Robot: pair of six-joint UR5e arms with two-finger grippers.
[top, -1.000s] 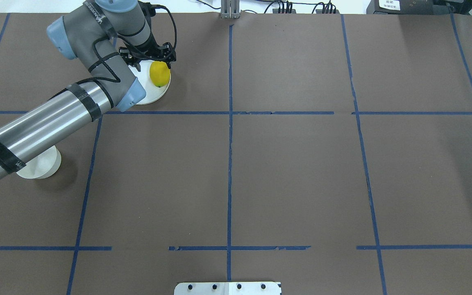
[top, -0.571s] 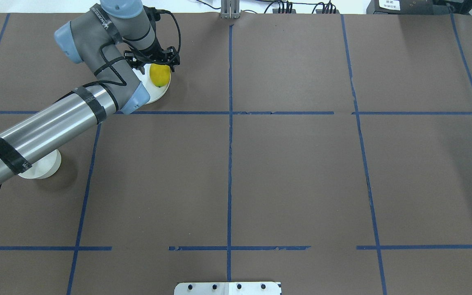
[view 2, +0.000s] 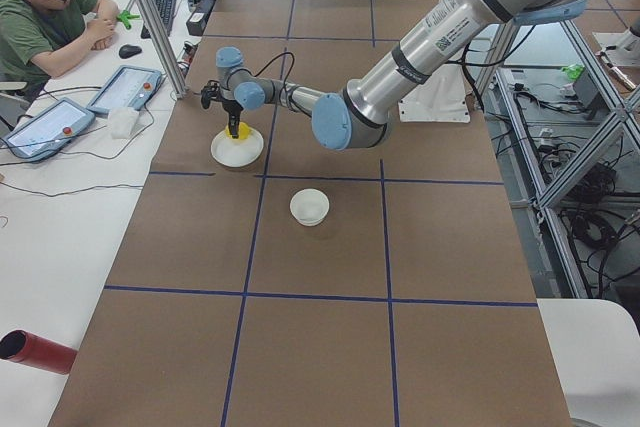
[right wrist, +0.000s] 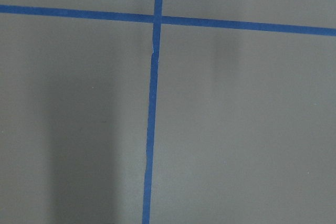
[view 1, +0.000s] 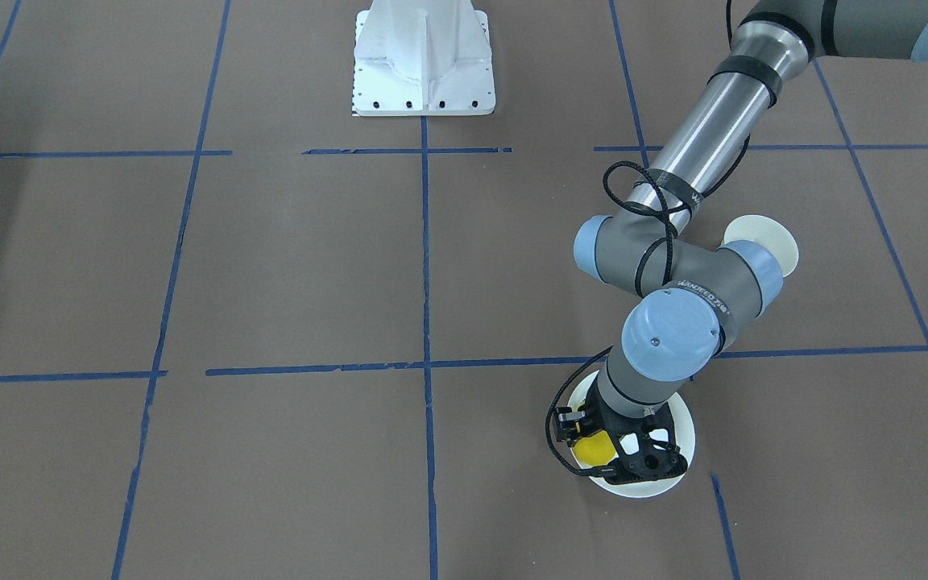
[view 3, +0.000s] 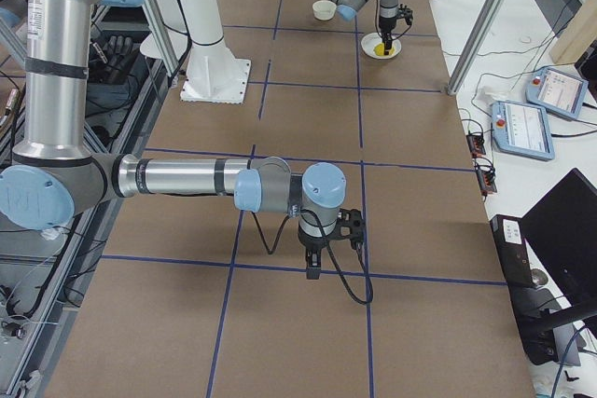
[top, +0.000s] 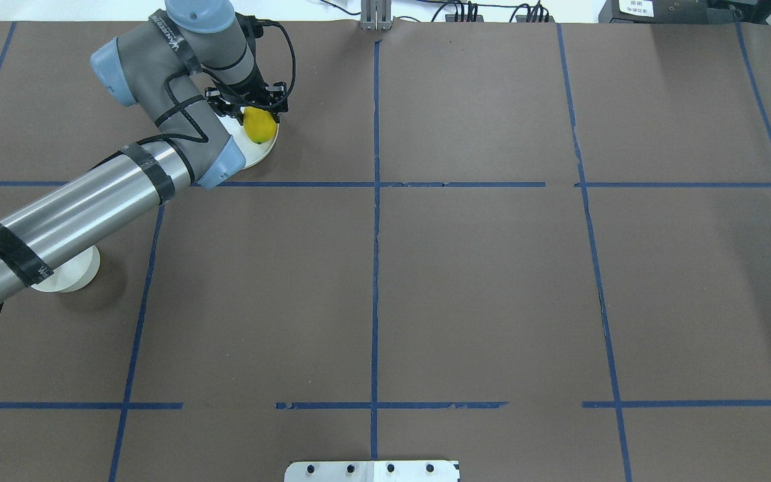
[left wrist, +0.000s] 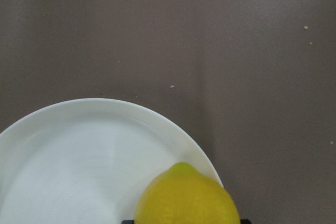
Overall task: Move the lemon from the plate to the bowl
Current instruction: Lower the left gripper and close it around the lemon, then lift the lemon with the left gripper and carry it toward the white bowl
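Exterior front-facing view: we see the left hand (view 1: 605,455) down over the plate (left wrist: 79,156), pointing straight down, its fingers either side of the lemon (left wrist: 185,199). We cannot tell whether the fingers press on the fruit or only flank it. The lemon sits between the fingers, resting on the plate at the plate's edge; in the left wrist view its tip reaches the rim. The plate lies flat on the brown tabletop (top: 492,281) right under the hand. The bowl (view 2: 309,206) stands upright, well apart from the hand, back toward the robot's side; the left arm partly covers it in the overhead view. The right hand (view 3: 312,272) is far from the left hand, pointing down over bare tabletop near a crossing of blue tape lines (right wrist: 149,129). It shows only in the exterior right view, empty, and we cannot tell whether it is open or closed.
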